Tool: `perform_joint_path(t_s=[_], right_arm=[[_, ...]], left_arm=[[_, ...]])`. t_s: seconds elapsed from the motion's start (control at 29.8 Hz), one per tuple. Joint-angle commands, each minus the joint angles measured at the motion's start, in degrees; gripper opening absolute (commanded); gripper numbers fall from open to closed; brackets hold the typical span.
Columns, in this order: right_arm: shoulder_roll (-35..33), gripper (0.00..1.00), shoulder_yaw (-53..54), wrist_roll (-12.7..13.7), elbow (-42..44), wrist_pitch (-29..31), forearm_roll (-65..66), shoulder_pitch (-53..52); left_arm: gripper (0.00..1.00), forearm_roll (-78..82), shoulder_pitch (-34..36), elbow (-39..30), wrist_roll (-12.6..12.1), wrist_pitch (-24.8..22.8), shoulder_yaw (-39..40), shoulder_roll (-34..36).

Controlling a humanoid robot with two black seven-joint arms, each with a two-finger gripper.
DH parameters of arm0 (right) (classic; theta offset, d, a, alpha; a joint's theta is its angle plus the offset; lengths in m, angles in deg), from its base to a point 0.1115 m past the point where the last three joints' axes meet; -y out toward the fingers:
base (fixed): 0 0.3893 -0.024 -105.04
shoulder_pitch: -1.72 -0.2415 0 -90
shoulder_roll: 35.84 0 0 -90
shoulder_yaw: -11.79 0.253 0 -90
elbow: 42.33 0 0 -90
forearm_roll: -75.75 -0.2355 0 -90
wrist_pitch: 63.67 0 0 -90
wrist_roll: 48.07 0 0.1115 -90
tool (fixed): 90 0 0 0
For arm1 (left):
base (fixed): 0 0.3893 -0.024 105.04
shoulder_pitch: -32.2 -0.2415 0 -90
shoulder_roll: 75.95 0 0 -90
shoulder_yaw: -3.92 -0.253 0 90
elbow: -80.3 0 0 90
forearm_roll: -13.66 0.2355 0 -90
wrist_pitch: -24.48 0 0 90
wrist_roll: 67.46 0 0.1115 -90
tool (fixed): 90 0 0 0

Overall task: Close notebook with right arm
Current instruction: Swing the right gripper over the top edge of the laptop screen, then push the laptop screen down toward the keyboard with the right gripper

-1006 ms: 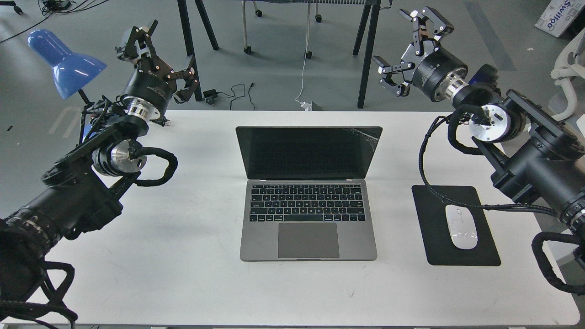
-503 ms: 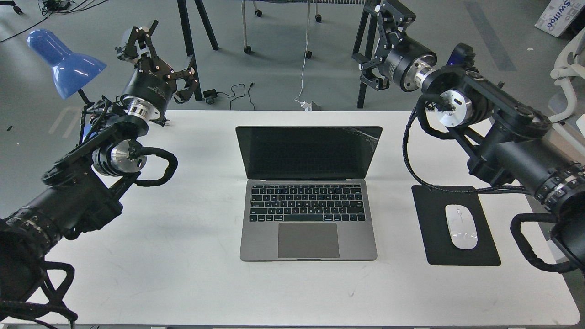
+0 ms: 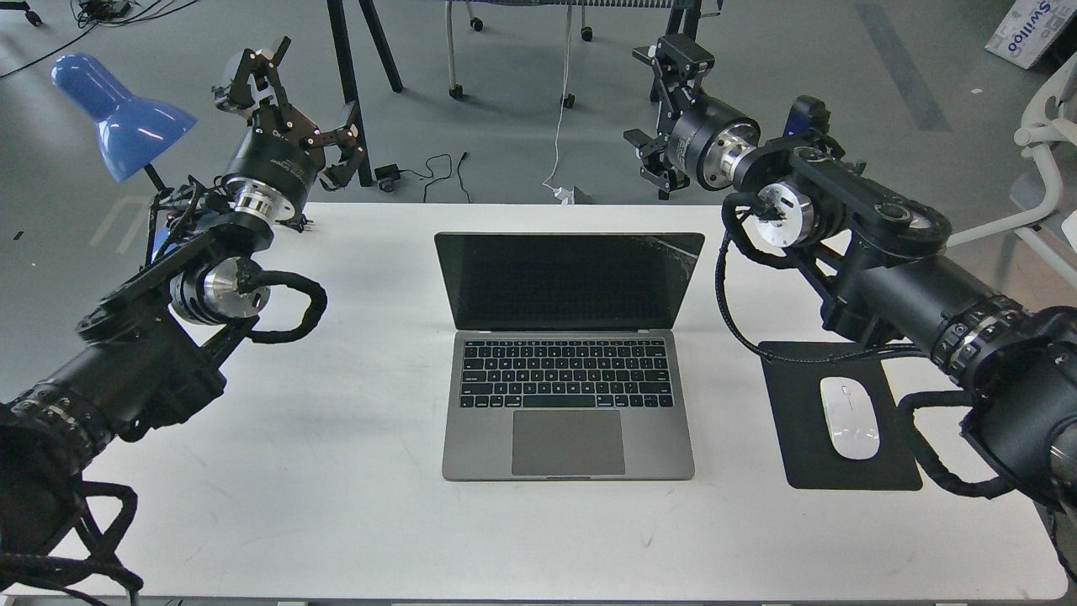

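Observation:
The notebook [image 3: 568,438] lies open in the middle of the white table [image 3: 336,488]. It is space-grey with a black keyboard. Its black screen [image 3: 564,282] stands upright, cracked at the top right corner. My right arm [image 3: 883,269] reaches in from the right. Its gripper [image 3: 658,109] is open and empty, beyond the table's far edge, above and behind the screen's right corner and apart from it. My left gripper [image 3: 294,101] is open and empty at the far left.
A black mousepad [image 3: 799,463] with a white mouse [image 3: 850,417] lies right of the notebook, under my right forearm. A blue lamp [image 3: 118,118] stands at the far left corner. Black table legs [image 3: 677,126] and cables stand on the floor behind.
My right arm has swung left and forward, and its gripper has moved from the far right to behind the screen's right corner. The notebook and my left arm have not moved.

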Motion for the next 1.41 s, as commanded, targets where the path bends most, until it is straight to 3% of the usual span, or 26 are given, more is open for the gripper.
perform_joint_path(t_s=[0.0,0.64,1.37], right_arm=[[-0.01,1.00,-0.42,0.17,-0.17,0.28,-0.07,0.17],[-0.71,1.00,-13.08,2.11,-1.75,6.60,-0.16,-0.71],[-10.56,1.00,-20.11,2.11,-19.50,16.62,-0.07,-0.18]], left_arm=[[1.00,0.00,0.01,0.00,0.00,0.00,0.01,0.00],[1.00,0.00,0.01,0.00,0.00,0.00,0.01,0.00],[1.00,0.09,0.01,0.00,0.00,0.00,0.01,0.00]])
